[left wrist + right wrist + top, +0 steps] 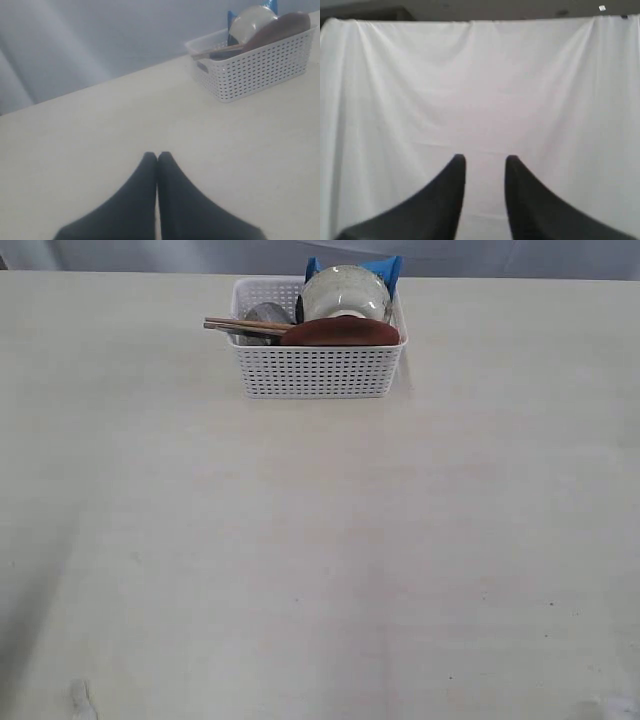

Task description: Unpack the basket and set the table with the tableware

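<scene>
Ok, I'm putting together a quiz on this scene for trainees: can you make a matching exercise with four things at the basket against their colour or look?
Things:
1. bowl
2. plate
3. chopsticks
4. basket

Descriptions:
A. white, lattice sides
B. reddish-brown
C. off-white, round
D. brown, thin, poking past the rim

Pairs: 1-C, 2-B, 3-D, 4-A

You are facing a white cloth backdrop (480, 85) hanging in soft folds; a dark strip (485, 9) is showing above the cloth, the pale table (320, 570) is standing just in front of the cloth, and soft, even light is falling on both
</scene>
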